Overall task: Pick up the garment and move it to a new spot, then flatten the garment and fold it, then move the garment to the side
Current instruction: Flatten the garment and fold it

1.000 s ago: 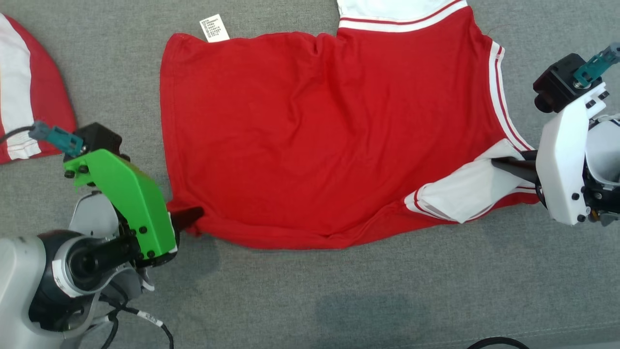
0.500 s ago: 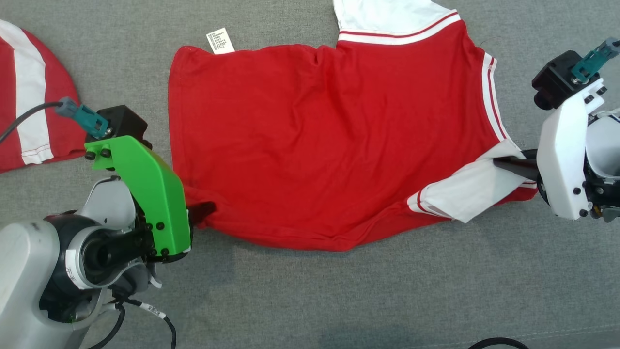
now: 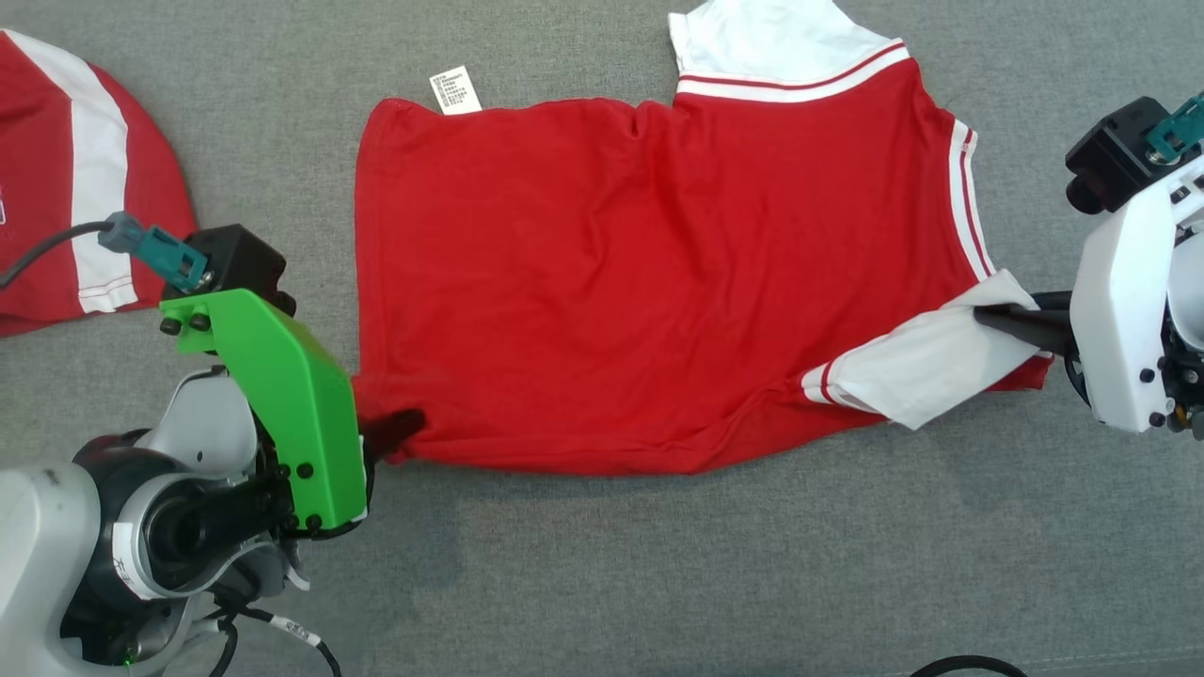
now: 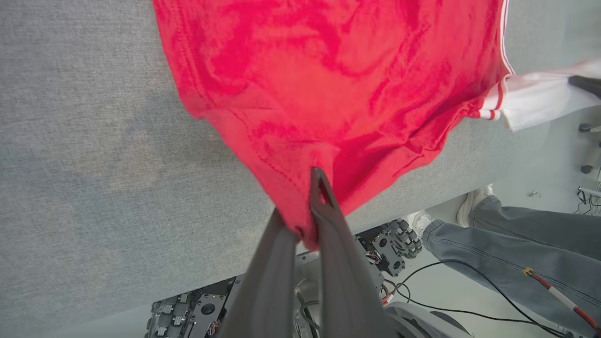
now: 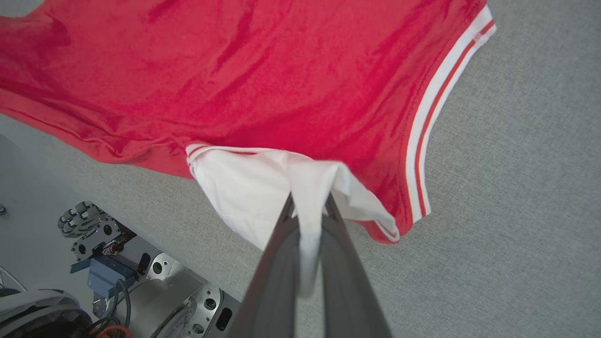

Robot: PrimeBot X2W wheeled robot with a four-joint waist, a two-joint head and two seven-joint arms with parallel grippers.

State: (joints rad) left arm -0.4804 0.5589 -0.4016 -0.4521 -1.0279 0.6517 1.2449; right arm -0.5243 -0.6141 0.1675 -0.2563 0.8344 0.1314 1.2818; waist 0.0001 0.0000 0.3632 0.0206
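Left gripper (image 3: pixel 400 428), under its green housing at the lower left of the head view, has its dark fingers pressed together on the bottom left corner of the red garment (image 3: pixel 658 282). From the left wrist view, that gripper (image 4: pixel 305 211) rises from the bottom centre of the frame with the red hem bunched between its fingers, and the cloth (image 4: pixel 328 70) fans out above it across the upper half.

At the right edge of the head view, the right gripper (image 3: pixel 988 315) reaches in from its white housing and pinches the white sleeve (image 3: pixel 926 362) at the garment's lower right. The right wrist view shows this plainly: the gripper (image 5: pixel 310 202) is closed on a fold of white sleeve (image 5: pixel 244 188) that drapes down between the fingers, with the red body (image 5: pixel 281 70) spread across the top of the frame.

The garment lies across the middle of the grey surface (image 3: pixel 752 564), mostly flat with soft wrinkles. Its other white sleeve (image 3: pixel 762 42) points to the top edge, and a small white label (image 3: pixel 455 90) sticks out at the upper left corner.

A second red and white garment (image 3: pixel 56 188) lies at the upper left of the head view, well apart from the first.

In the lower right of the left wrist view, a person's leg in grey trousers (image 4: pixel 516 244) stands beside the robot's wheeled base (image 4: pixel 404 234).
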